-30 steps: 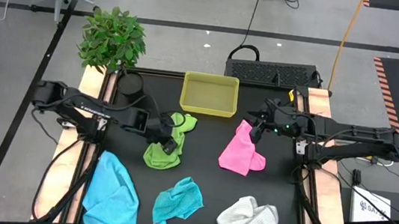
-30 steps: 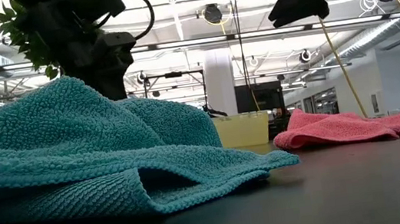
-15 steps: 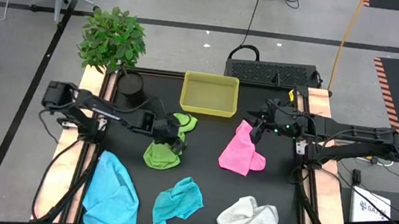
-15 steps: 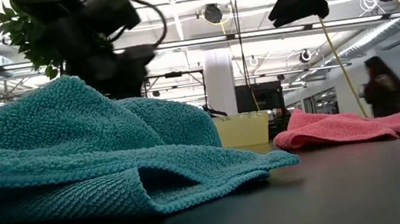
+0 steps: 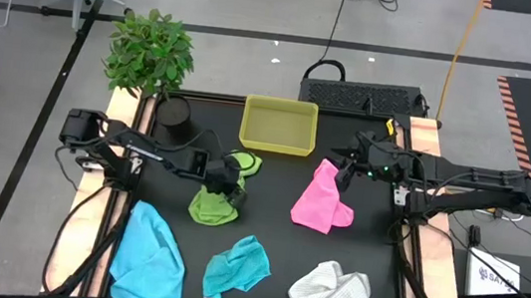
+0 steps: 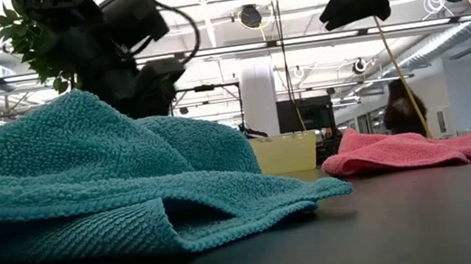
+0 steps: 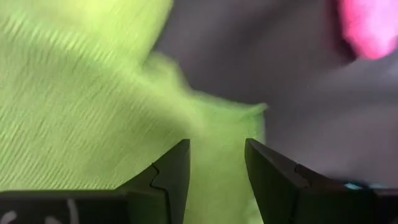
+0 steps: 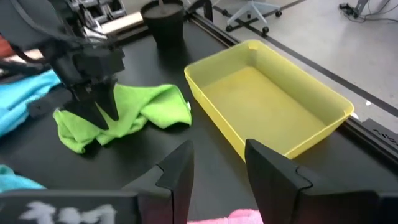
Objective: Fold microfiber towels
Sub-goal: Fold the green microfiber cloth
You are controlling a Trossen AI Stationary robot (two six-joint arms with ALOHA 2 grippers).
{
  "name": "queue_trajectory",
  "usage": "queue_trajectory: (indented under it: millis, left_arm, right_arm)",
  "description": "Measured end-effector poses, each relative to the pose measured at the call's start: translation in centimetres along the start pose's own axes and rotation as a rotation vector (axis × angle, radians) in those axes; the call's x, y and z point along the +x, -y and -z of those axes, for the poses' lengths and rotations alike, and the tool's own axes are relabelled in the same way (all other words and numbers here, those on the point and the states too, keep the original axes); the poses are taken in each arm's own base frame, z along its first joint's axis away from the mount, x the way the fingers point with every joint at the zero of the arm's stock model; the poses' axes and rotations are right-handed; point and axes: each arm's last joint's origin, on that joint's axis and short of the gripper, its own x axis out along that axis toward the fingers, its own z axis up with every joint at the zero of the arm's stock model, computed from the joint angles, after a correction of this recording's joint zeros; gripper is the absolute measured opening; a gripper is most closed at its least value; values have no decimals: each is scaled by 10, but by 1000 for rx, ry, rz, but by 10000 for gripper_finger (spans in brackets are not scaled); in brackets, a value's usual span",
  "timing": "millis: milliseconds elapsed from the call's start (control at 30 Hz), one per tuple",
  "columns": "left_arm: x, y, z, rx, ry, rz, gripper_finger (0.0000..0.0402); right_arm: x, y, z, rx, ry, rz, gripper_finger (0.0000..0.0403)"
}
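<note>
So far no towel looks folded: green (image 5: 217,195) mid-bench, pink (image 5: 323,200) beside it, blue (image 5: 148,255), teal (image 5: 236,266) and white (image 5: 334,294) crumpled along the near edge. Left gripper (image 5: 231,192) sits over the green one, fingers apart, nothing clamped; right gripper (image 5: 342,171) waits above pink, fingers apart.

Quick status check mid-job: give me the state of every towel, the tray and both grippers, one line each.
lime green towel: crumpled, unfolded, under the left gripper
pink towel: rumpled, unfolded
light blue towel: spread loosely, unfolded
teal towel: bunched, unfolded
white towel: crumpled, unfolded
yellow tray: upright, empty
left gripper: open, down over the lime green towel
right gripper: open, raised above the pink towel, holding nothing
</note>
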Motion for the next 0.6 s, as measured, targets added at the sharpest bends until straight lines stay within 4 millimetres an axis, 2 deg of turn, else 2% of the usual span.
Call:
queue_trajectory:
  millis: [67, 267, 433, 600]
  left_arm:
    - [-8, 4, -2, 66, 16, -13, 154]
    - [-22, 38, -7, 425, 92, 20, 154]
    - [-17, 52, 7, 619, 74, 11, 154]
    - [-3, 53, 27, 753, 24, -89, 154]
  right_arm:
    - [0, 0, 0, 0, 0, 0, 137]
    - [0, 0, 1, -3, -9, 3, 137]
    - [0, 0, 1, -3, -9, 4, 137]
    - [0, 0, 1, -2, -7, 2, 137]
